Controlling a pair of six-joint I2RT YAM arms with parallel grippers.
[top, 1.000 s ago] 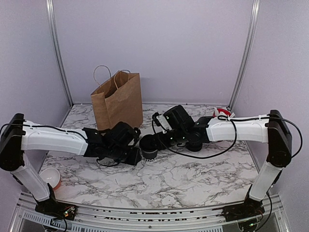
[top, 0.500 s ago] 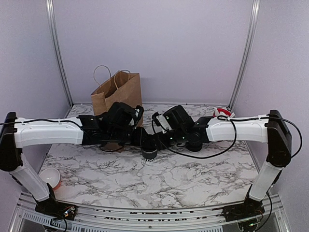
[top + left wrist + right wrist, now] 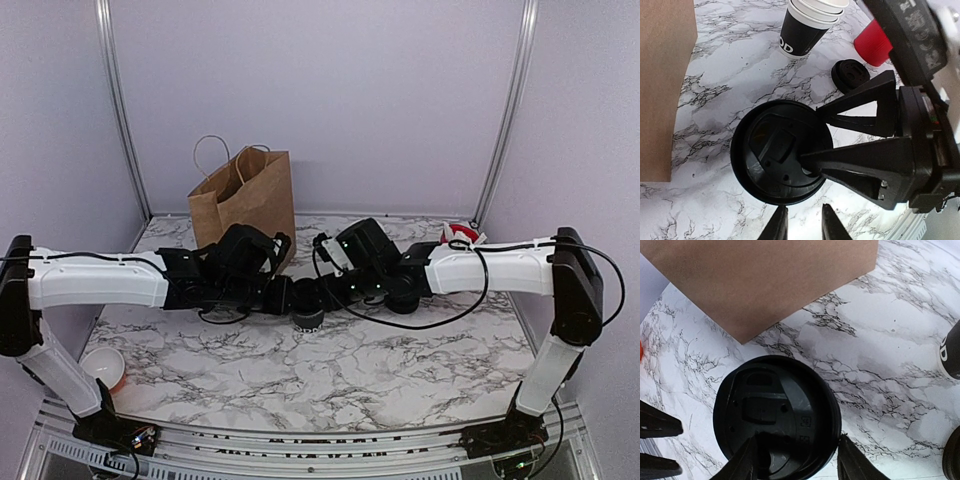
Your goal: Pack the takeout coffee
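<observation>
The takeout coffee point(image 3: 310, 314), a black cup under a black lid, stands mid-table between both grippers. My left gripper point(image 3: 284, 296) sits just left of it. In the left wrist view the lid point(image 3: 772, 155) lies just beyond that gripper point(image 3: 804, 209), whose jaws are slightly open over bare marble. My right gripper point(image 3: 327, 288) reaches in from the right. In the right wrist view its jaws point(image 3: 797, 440) stand apart over the lid point(image 3: 775, 405). One finger overlaps the lid and the other sits at its rim. I see no grip on the cup.
A brown paper bag point(image 3: 245, 205) stands open just behind the left gripper. A stack of lidless black cups point(image 3: 807, 25), a loose black lid point(image 3: 850, 75) and a red cup point(image 3: 872, 42) lie behind the right arm. A small cup point(image 3: 103, 366) sits at the front left corner.
My left arm has risen a little beside the cup and is still moving, its jaws parting slightly. The right arm and the cup have not moved.
</observation>
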